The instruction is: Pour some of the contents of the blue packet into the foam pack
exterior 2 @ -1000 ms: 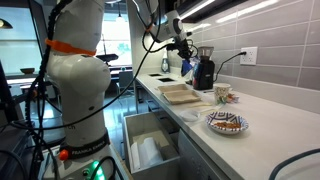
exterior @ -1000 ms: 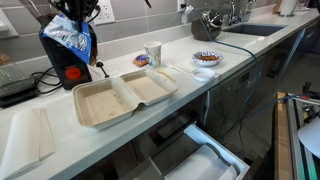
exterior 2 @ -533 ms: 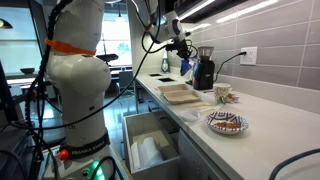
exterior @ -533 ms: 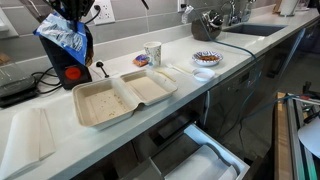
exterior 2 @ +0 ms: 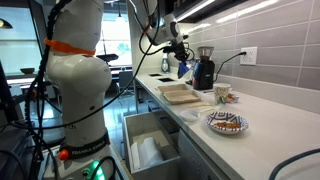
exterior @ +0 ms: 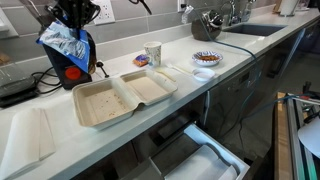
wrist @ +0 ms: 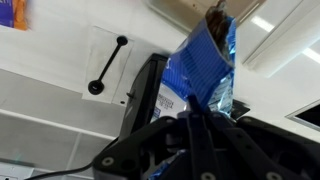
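Note:
My gripper [exterior: 72, 22] is shut on the blue packet [exterior: 66, 42] and holds it in the air over the back left of the counter, beside the black appliance. In the wrist view the packet [wrist: 203, 66] hangs between my closed fingers [wrist: 192, 118], its torn top tilted. The open foam pack [exterior: 122, 97] lies flat on the counter, in front of and to the right of the packet; it looks empty inside. In an exterior view the gripper [exterior 2: 178, 50] holds the packet [exterior 2: 185, 69] above the foam pack [exterior 2: 178, 95].
A black appliance with a red button [exterior: 70, 68] stands beside the packet. A paper cup [exterior: 153, 54], a patterned bowl [exterior: 207, 58], a white plate [exterior: 203, 73] and a sink [exterior: 250, 29] lie to the right. An open drawer [exterior: 200, 155] sticks out below the counter. A black spoon [wrist: 105, 68] lies on the counter.
The gripper with the blue packet has shifted slightly and the packet has tilted a little; the foam pack has not moved.

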`<state>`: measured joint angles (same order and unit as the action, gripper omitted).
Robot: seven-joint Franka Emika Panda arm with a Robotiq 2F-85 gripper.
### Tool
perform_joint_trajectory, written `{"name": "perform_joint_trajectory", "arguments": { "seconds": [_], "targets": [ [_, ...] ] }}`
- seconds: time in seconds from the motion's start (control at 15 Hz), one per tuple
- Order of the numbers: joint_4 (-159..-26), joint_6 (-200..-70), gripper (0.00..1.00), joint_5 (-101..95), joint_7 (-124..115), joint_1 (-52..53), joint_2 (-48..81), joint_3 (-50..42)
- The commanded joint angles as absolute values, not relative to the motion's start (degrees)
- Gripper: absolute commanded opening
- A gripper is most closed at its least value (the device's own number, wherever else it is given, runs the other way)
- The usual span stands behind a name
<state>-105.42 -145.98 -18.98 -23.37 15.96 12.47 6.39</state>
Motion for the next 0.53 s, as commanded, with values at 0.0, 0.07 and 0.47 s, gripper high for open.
{"name": "perform_joint_trajectory", "arguments": {
  "seconds": [0.0, 0.07, 0.47],
  "targets": [
    [-108.21, -144.73, 0.0, -18.98, -26.19, 16.52, 10.45, 5.87],
    [-108.93, -148.03, 0.0, -20.65, -24.02, 16.41, 10.3, 5.97],
    [-110.68, -149.75, 0.0, -24.42, -24.8, 16.64, 9.03, 5.69]
  ]
}}
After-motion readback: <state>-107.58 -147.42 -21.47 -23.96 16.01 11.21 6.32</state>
